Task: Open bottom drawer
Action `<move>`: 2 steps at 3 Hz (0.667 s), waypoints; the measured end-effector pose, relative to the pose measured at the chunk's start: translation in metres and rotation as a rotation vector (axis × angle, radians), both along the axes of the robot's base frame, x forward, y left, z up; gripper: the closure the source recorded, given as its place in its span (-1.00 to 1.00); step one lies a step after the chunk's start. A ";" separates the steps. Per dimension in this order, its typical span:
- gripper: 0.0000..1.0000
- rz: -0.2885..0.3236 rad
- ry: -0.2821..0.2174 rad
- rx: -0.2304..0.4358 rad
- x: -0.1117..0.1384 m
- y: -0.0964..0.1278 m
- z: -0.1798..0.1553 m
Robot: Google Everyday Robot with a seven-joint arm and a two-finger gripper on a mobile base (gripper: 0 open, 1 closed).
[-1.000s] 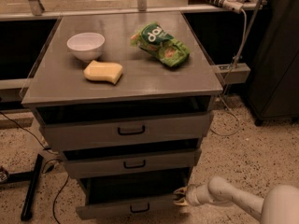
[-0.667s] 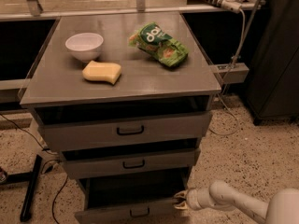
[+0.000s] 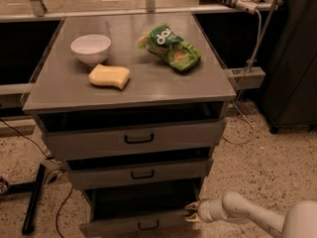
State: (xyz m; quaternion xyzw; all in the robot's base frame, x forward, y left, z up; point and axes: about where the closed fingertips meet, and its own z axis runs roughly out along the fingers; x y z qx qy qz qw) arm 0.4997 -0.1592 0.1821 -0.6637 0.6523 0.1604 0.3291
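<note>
The bottom drawer [image 3: 114, 226] is the lowest grey front of the cabinet, with a small black bar handle [image 3: 148, 225] at its centre. It stands pulled out, and its dark inside shows above the front panel. My gripper [image 3: 191, 212] sits at the drawer's right front corner, low in the camera view, at the end of my white arm [image 3: 247, 213] that comes in from the bottom right. It touches or nearly touches the top edge of the drawer front.
The top drawer [image 3: 133, 139] and middle drawer [image 3: 141, 172] are above. On the cabinet top [image 3: 59, 90] lie a white bowl [image 3: 90, 48], a yellow sponge [image 3: 109, 76] and a green chip bag [image 3: 170, 47]. A black stand leg [image 3: 33, 197] and cables lie on the floor at left.
The bottom drawer has slid further out toward the camera, and my gripper has moved with it at its right corner. The view has not shifted.
</note>
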 end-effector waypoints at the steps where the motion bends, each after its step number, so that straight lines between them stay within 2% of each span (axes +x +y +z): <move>1: -0.30 0.003 0.008 0.003 -0.002 -0.001 -0.001; 2: -0.24 0.005 0.020 0.008 -0.006 -0.004 -0.003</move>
